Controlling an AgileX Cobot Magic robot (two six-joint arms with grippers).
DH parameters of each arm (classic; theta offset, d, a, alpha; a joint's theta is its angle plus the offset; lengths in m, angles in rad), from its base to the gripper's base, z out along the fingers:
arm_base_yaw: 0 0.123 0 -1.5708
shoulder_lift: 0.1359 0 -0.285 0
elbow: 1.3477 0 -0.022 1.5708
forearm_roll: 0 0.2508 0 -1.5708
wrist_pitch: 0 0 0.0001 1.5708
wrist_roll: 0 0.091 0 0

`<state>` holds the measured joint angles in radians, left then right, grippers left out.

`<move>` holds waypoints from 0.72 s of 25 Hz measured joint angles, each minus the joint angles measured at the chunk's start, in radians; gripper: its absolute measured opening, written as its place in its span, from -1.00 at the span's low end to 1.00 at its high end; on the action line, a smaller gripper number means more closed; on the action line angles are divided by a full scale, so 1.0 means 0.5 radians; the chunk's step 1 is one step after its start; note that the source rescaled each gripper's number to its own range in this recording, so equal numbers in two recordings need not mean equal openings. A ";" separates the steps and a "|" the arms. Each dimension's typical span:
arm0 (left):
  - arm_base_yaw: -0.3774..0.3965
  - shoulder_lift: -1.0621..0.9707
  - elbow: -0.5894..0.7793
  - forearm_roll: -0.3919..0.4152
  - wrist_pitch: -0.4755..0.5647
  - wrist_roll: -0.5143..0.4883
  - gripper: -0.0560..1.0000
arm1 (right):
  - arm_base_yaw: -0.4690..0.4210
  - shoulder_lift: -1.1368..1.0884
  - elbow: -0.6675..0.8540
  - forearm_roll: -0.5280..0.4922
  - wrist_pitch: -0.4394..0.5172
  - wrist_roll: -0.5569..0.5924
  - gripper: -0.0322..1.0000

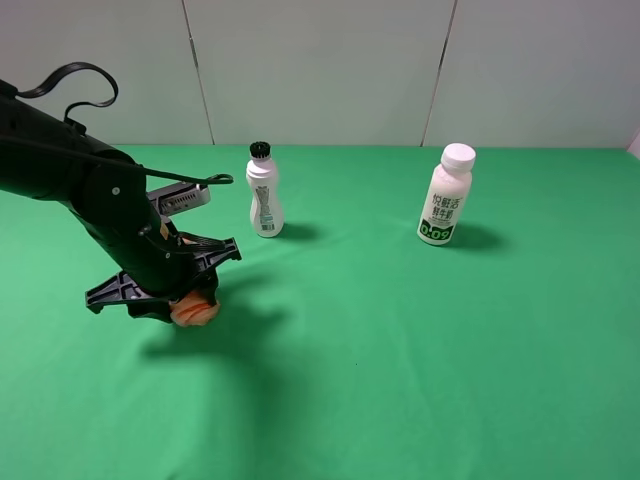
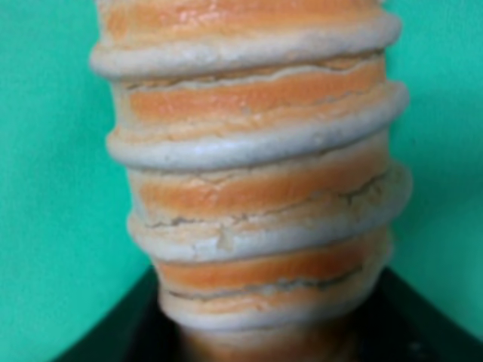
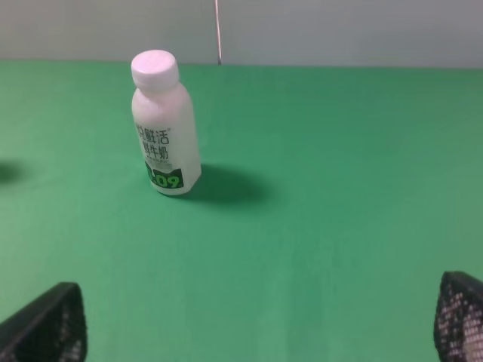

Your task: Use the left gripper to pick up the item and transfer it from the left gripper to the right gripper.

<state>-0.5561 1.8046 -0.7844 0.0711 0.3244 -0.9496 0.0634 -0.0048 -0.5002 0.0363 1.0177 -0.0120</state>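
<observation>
The orange ribbed loaf-shaped roll (image 1: 194,312) lay on the green cloth-covered worktop (image 1: 400,380) at its front left, directly under the black left end effector (image 1: 185,300), whose fingers flanked it. Behind it and to the right stood a white plastic bottle with a black cap (image 1: 264,190); farther right, well apart, stood a white-capped white plastic bottle (image 1: 445,195). The black right end effector (image 3: 253,324) sat before that second bottle.
</observation>
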 joint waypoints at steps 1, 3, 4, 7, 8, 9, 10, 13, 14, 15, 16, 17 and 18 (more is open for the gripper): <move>0.000 0.000 0.000 0.000 0.000 0.000 -0.30 | 0.000 0.000 0.000 0.000 0.000 0.000 1.00; 0.000 0.000 0.000 0.000 -0.002 0.000 -0.47 | 0.000 0.000 0.000 0.000 0.000 0.000 1.00; 0.000 0.000 0.000 0.000 -0.004 0.000 -0.54 | 0.000 0.000 0.000 0.000 0.000 0.000 1.00; 0.000 0.000 0.000 0.000 -0.013 0.000 -0.66 | 0.000 0.000 0.000 0.000 0.000 0.000 1.00; 0.000 0.000 0.000 0.000 -0.015 0.000 -0.68 | 0.000 0.000 0.000 -0.002 0.000 0.000 1.00; 0.000 0.000 0.000 0.000 -0.018 0.000 -0.70 | 0.000 0.000 0.000 -0.002 0.000 0.000 1.00; 0.000 0.000 0.000 0.002 -0.023 0.000 -0.71 | 0.000 0.000 0.000 -0.002 0.000 0.000 1.00; 0.000 0.000 0.000 0.006 -0.025 -0.002 -0.75 | 0.000 0.000 0.000 -0.002 0.000 0.000 1.00; 0.000 0.000 0.000 0.006 -0.025 -0.002 -0.75 | 0.000 0.000 0.000 -0.002 0.000 0.000 1.00; 0.000 0.000 0.000 0.007 -0.025 -0.002 -0.75 | 0.000 0.000 0.000 -0.002 0.000 0.000 1.00; 0.000 0.000 0.000 0.008 -0.025 -0.002 -0.75 | 0.000 0.000 0.000 -0.002 0.000 0.000 1.00; 0.000 0.000 0.000 0.008 -0.025 -0.002 -0.75 | 0.000 0.000 0.000 -0.002 0.000 0.000 1.00; 0.000 0.000 0.000 0.008 -0.025 -0.002 -0.75 | 0.000 0.000 0.000 -0.002 0.000 0.000 1.00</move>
<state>-0.5561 1.8046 -0.7844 0.0753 0.3120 -0.9507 0.0634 -0.0048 -0.5002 0.0354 1.0177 -0.0120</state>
